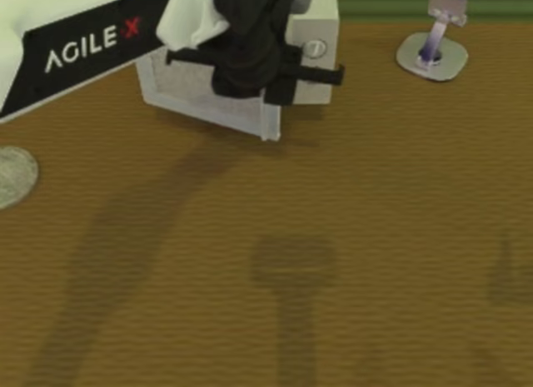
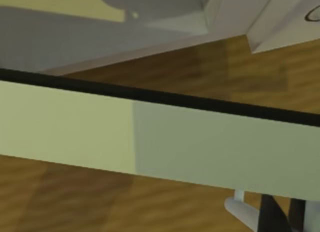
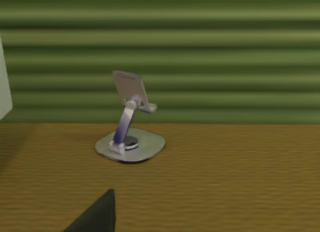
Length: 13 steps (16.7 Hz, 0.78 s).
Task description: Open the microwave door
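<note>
From above, the left tool [image 1: 279, 71], a black mass at the end of the white arm lettered "AGILE X", sits over the front of the microwave [image 1: 321, 29] at the far edge of the tabletop [image 1: 333, 237], left of centre. Whether its fingers are wide or narrow cannot be told; the black body hides them. The microwave door [image 1: 208, 100] stands partly swung out: its long axis runs from far left to near right, its free edge at the near right, and its mesh window faces the near left. One round silver knob [image 1: 316, 47] shows on the right-hand panel. A phone stand [image 1: 431, 54] sits well apart at the far right, and a grey round disc [image 1: 12, 177] lies at the left edge.

The left wrist view shows the door's pale top edge [image 2: 150, 137] as a long band with a dark line along it, wood grain beyond.

The right wrist view shows the phone stand [image 3: 129, 137] before a green ribbed wall [image 3: 225, 57]; the right tool's state cannot be told.
</note>
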Motion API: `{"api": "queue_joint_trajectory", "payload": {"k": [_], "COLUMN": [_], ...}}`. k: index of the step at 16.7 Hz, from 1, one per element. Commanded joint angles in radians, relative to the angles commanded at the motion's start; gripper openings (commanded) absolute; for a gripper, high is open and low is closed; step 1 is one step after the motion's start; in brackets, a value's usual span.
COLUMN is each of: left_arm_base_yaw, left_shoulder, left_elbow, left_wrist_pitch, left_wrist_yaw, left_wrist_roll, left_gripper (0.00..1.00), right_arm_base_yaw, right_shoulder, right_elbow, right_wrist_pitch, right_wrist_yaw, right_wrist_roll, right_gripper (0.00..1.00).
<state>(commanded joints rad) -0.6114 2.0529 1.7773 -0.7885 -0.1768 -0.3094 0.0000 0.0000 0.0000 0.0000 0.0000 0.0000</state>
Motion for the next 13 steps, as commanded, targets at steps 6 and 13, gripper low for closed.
{"api": "queue_joint_trajectory", "payload": {"k": [6, 13], "left_arm_base_yaw": [0.004, 0.004], "left_shoulder": [-0.022, -0.022], "left_elbow": [-0.037, -0.037], "left_wrist_pitch": [0.017, 0.017], "left_wrist_yaw": [0.015, 0.015], "left_wrist_roll": [0.029, 0.029], "left_gripper": [0.0, 0.0], "right_arm_base_yaw": [0.0, 0.0], "right_shoulder": [0.0, 0.0], "right_elbow": [0.0, 0.0], "right_wrist_pitch": [0.0, 0.0], "right_wrist_yaw": [0.0, 0.0], "right_wrist_roll": [0.0, 0.0], "right_gripper": [1.0, 1.0]}}
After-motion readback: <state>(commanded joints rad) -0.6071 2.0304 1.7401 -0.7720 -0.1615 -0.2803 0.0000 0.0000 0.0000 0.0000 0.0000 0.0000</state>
